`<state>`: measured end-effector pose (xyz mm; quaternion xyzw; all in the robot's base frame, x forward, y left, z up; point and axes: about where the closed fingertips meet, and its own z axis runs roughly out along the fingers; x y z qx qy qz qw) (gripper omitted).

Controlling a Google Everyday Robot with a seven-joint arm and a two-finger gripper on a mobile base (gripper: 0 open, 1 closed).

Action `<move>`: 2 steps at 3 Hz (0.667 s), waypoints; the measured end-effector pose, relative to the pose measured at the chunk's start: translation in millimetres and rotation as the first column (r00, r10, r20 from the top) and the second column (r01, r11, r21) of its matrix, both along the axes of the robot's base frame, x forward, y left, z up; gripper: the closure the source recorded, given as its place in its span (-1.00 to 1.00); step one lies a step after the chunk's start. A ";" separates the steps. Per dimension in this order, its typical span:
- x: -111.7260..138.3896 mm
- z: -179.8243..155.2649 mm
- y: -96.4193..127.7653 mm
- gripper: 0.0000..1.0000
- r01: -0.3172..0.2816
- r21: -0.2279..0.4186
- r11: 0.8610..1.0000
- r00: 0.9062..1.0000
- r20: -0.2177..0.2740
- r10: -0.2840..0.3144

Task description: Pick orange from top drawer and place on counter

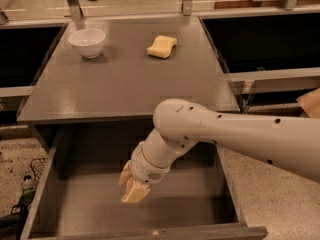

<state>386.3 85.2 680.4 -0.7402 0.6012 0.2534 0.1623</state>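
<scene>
The top drawer (85,204) is pulled open below the counter (125,84), and its flat gray bottom shows bare. My gripper (133,190) hangs down inside the drawer, left of its middle and close above the bottom. The white arm reaches in from the right over the drawer's right side. The orange shows partly between my gripper's fingers; the gripper and wrist hide the spot beneath them.
A white bowl (87,42) stands at the counter's back left. A pale yellow sponge (161,46) lies at the back middle. Dark open recesses flank the counter left and right. Metal posts rise at the back edge. Speckled floor lies on both sides.
</scene>
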 end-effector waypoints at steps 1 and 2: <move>-3.2 44.6 -7.9 1.00 0.011 -0.039 0.999 0.998 0.066 -0.008; -2.7 44.6 -8.1 1.00 0.012 -0.039 0.999 0.998 0.065 -0.010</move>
